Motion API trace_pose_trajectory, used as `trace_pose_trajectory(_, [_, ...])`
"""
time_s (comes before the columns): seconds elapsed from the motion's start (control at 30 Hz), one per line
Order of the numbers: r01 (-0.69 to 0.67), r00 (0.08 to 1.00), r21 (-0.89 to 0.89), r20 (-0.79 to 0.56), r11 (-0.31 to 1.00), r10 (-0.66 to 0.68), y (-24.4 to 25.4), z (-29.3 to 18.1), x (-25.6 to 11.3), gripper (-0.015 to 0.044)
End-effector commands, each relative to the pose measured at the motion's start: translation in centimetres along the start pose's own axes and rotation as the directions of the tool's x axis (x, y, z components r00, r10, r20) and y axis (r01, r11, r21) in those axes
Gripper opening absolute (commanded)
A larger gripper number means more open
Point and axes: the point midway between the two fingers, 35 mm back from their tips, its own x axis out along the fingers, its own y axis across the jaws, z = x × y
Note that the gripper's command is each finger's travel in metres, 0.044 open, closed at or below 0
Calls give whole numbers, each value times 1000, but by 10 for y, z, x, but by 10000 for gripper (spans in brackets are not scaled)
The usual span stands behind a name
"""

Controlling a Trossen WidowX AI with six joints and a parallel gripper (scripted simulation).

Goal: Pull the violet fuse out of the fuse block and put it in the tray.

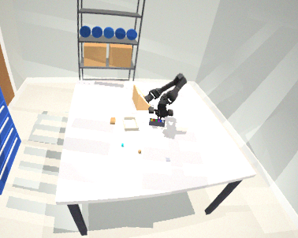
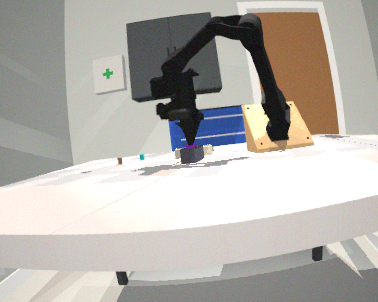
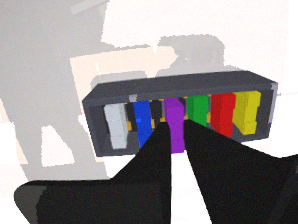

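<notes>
The dark fuse block (image 1: 157, 124) (image 2: 192, 155) (image 3: 170, 86) stands on the table. My gripper (image 1: 159, 118) (image 2: 190, 143) (image 3: 175, 128) points down over it and is shut on the violet fuse (image 2: 191, 146) (image 3: 174, 107). The violet fuse stands higher than its neighbours; whether its foot is still in the slot is hidden. The blue fuse (image 3: 142, 117) and the green fuse (image 3: 198, 107) are on either side, close to the fingertips. White, red and yellow fuses are farther out. The cream tray (image 1: 131, 129) (image 2: 209, 149) lies beside the block, left of it in the top view.
A wooden panel (image 1: 139, 100) (image 2: 254, 134) stands behind the tray and block in the top view. An orange block (image 1: 113, 120) lies left of the tray. A cyan piece (image 1: 122, 145) (image 2: 142, 157), a brown piece (image 1: 139, 151) (image 2: 119, 161) and a pale piece (image 1: 168, 159) lie nearer the front edge.
</notes>
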Motion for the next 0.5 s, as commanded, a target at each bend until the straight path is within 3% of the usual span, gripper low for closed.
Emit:
trace_pose_trajectory(0.0, [4, 1000, -3, -1, 1000, -4, 0, 0, -2, 0])
trace_pose_trajectory(0.47, [4, 1000, -2, -1, 1000, -4, 0, 0, -9, 0])
